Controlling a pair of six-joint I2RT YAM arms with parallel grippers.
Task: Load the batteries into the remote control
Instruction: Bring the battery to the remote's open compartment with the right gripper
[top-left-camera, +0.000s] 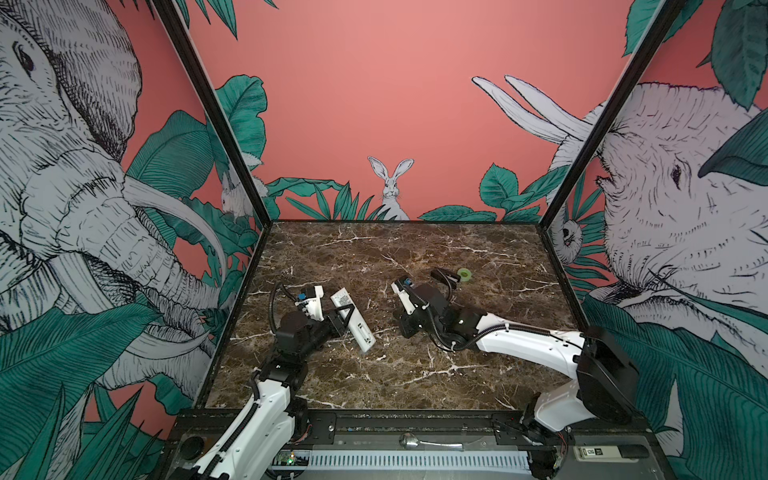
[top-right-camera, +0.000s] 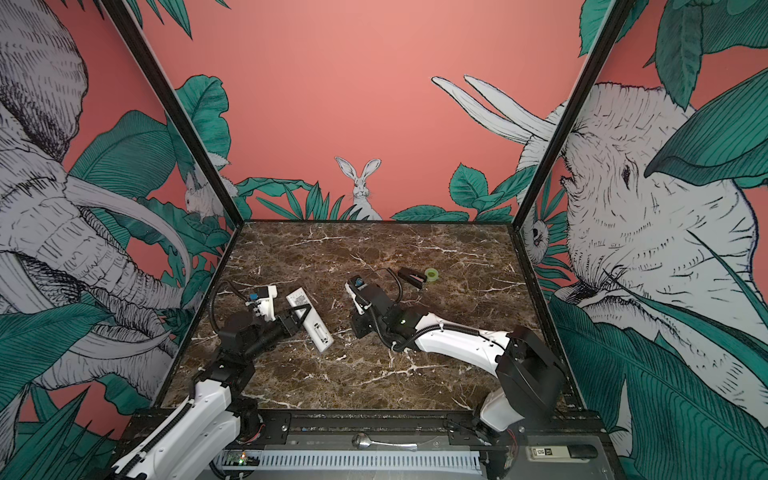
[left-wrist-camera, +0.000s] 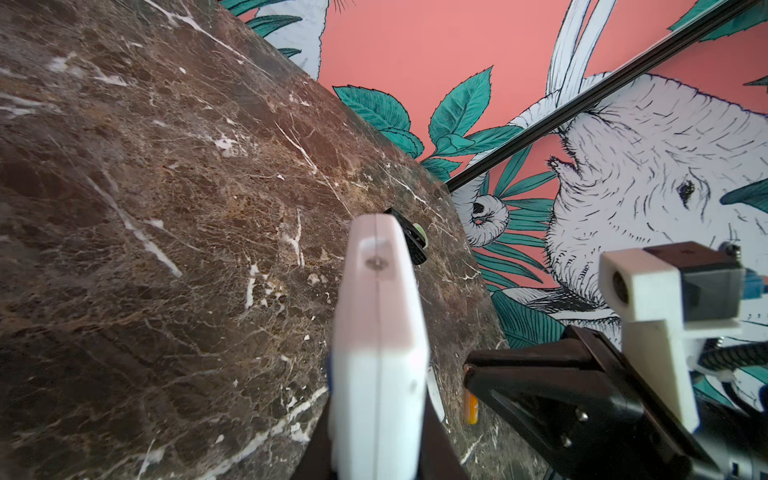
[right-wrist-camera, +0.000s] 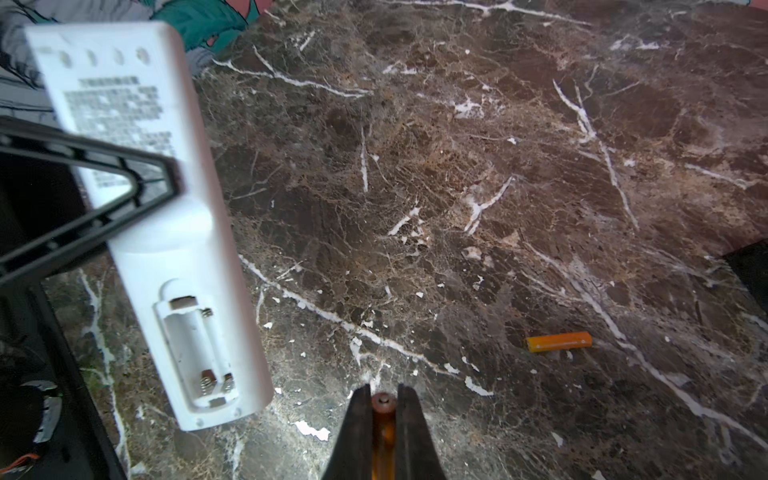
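Over on the left, the left tool is clamped around the middle of the long slim white plastic remote control; one black triangular finger lies across its back. That plain back, with its block of printed text, faces up. Past the tool, toward the remote's near end, the open battery bay is empty, its little springs showing. Whether that end touches the brown marble worktop I cannot tell.

Just beside that end but clear of it, the right tool is closed tight on a small thin orange cylindrical battery, whose metal tip pokes out between the fingertips. A second orange battery lies flat on the worktop, apart from the right tool, on the side away from the remote.

Further back beyond the right tool sits a black stapler-like object, with a small green roll just beside it
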